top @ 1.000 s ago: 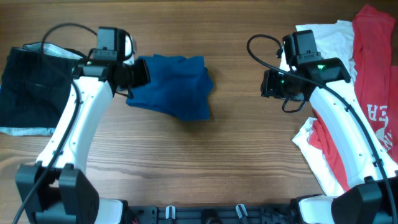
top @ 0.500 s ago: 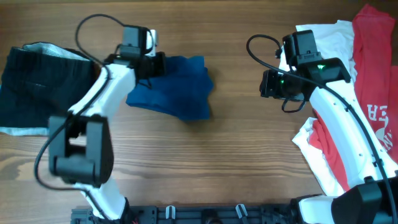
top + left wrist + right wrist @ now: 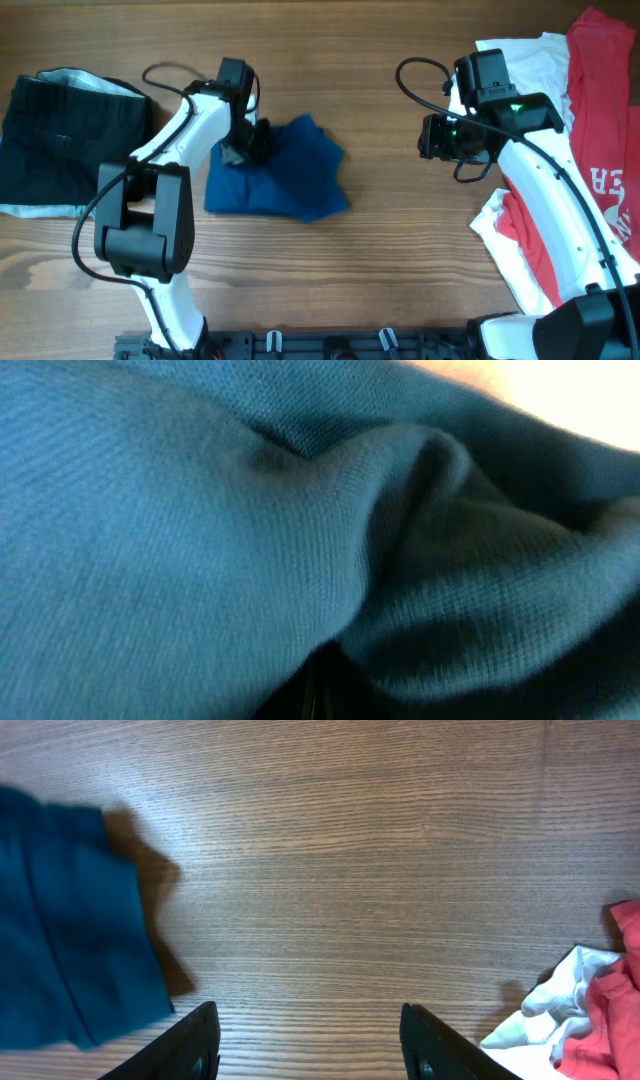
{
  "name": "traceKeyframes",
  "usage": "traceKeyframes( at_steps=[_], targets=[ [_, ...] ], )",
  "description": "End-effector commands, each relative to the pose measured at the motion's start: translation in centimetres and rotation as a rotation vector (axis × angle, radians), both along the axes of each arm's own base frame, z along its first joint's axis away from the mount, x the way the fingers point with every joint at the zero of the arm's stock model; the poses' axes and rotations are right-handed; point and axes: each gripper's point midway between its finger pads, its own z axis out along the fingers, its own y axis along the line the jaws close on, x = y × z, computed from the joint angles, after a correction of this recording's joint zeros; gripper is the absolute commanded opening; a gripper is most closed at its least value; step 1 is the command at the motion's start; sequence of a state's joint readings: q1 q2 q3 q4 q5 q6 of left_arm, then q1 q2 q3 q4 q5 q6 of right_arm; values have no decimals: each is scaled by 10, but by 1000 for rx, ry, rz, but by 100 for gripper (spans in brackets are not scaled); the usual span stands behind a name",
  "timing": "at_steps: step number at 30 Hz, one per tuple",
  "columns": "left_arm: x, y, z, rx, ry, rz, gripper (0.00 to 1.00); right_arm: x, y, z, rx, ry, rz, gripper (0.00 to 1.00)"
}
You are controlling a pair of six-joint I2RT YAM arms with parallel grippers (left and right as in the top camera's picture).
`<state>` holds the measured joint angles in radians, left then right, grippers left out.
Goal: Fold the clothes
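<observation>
dark blue shirt (image 3: 290, 185), long axis left-right, left fingers (image 3: 256, 140) pinched on it, right fingers (image 3: 195, 1042) parted

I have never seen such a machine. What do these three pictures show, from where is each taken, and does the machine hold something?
The machine is two white arms at a wooden table. Each arm ends in a two-finger gripper. The wide picture is taken from above the table. The other two come from small cameras on the wrists. On the table lie a dark blue shirt in the middle, a black garment at one end, and a red garment and a white garment at the other end. The left gripper is shut on the dark blue shirt, so its camera sees only blue cloth. The right gripper is open over bare wood and holds nothing.
</observation>
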<state>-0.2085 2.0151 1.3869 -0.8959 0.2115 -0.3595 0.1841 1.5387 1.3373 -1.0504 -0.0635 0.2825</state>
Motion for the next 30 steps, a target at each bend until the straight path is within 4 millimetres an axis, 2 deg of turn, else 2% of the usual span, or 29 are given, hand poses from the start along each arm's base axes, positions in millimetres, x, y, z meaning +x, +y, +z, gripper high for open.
traceKeyframes(
  at_steps=[1,3,5,7,9,10,12,13,16,19,22,24,27,30],
  targets=[
    [-57,-1,-12,-3,241,139,4,2,1,4,2,-15,20,58],
    [-54,-1,8,-16,194,138,4,2,-1,4,-5,-16,18,58],
    [-43,-1,41,-38,75,137,4,2,-1,4,-6,-16,18,58],
    [-25,5,78,-31,-90,141,11,2,-1,4,-5,-16,18,58],
    [-7,15,111,-1,-263,142,48,2,-1,4,-5,-15,17,58],
    [5,17,129,9,-372,94,58,2,-1,4,-5,-15,17,58],
    [23,13,153,13,-525,-23,65,2,-1,4,-5,-15,17,58],
    [28,12,156,17,-556,-66,65,2,-1,3,-5,-14,17,58],
    [30,11,143,52,-553,-195,64,2,-1,3,-5,-13,17,58],
    [25,20,116,101,-464,-249,64,-2,7,3,30,2,50,59],
    [18,33,94,121,-372,-227,59,-21,52,12,253,26,311,57],
    [15,43,83,124,-319,-179,58,-36,69,13,335,70,366,51],
    [15,58,66,115,-256,-84,56,-53,87,3,348,129,406,31],
    [7,56,46,73,-175,-67,55,-70,115,-13,355,165,448,27]
  ],
)
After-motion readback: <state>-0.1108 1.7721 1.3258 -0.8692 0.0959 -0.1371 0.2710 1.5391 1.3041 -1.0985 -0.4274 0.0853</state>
